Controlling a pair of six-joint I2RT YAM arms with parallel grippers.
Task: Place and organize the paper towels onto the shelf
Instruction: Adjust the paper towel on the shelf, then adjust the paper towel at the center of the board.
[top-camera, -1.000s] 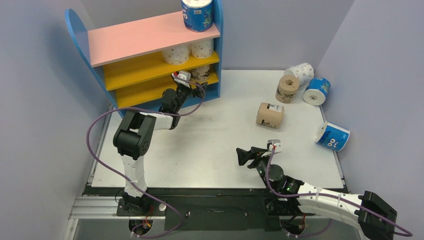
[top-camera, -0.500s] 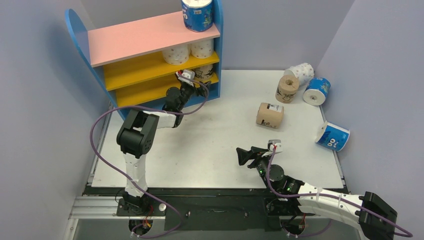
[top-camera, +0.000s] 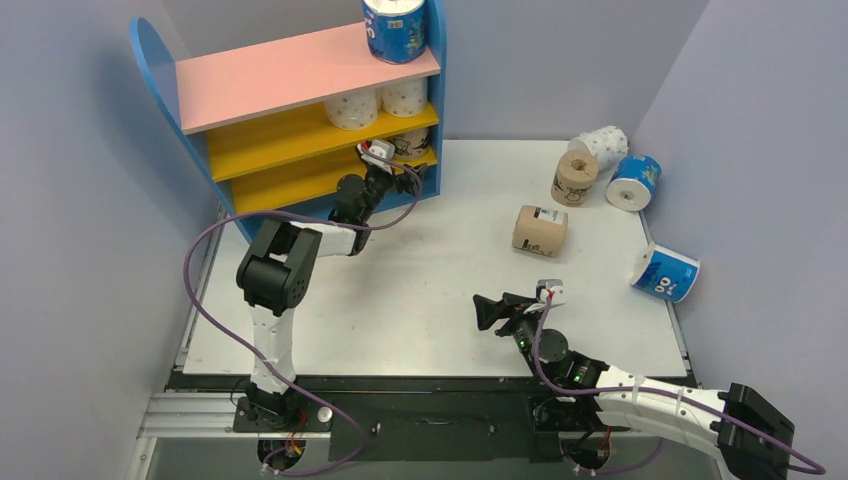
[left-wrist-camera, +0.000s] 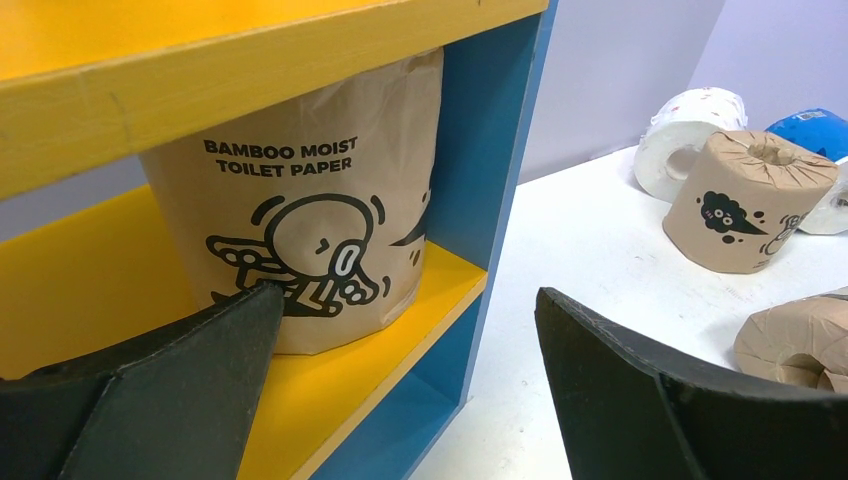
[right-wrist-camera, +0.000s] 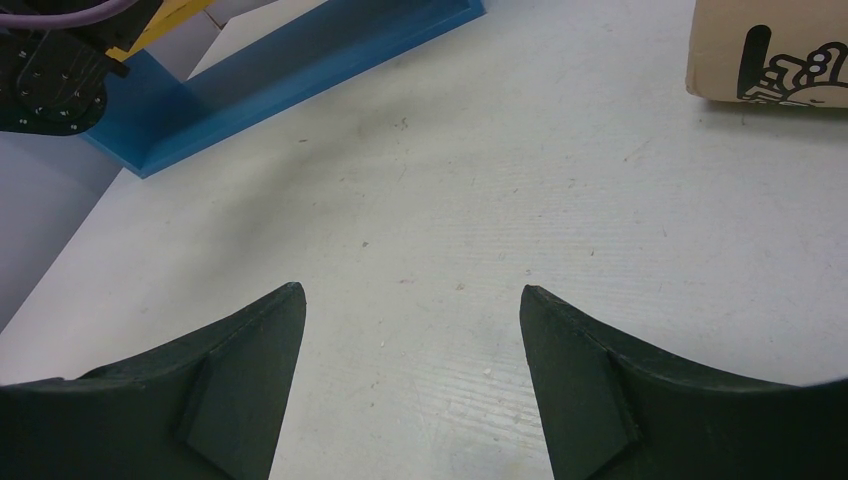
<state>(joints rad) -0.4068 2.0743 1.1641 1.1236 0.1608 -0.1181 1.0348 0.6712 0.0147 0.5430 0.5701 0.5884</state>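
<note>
The shelf (top-camera: 290, 75) stands at the back left. On it are a blue roll (top-camera: 395, 28) on the pink top, two white dotted rolls (top-camera: 352, 108) on the upper yellow board, and a tan toilet paper roll (left-wrist-camera: 310, 220) upright on the lower board's right end. My left gripper (left-wrist-camera: 405, 300) is open just in front of that tan roll, holding nothing. Loose rolls lie on the table: tan (top-camera: 540, 230), tan (top-camera: 574, 177), white (top-camera: 601, 146), blue (top-camera: 634, 181) and blue (top-camera: 665, 272). My right gripper (right-wrist-camera: 410, 295) hangs open and holds nothing over bare table.
The shelf's blue side panel (left-wrist-camera: 490, 150) rises between my left fingers. Purple walls close the table on the left, back and right. The left arm's purple cable (top-camera: 200, 270) loops over the table's left edge.
My left gripper has shifted slightly to the right along the lower shelf's front, still open. The right arm and all the rolls have stayed put.
</note>
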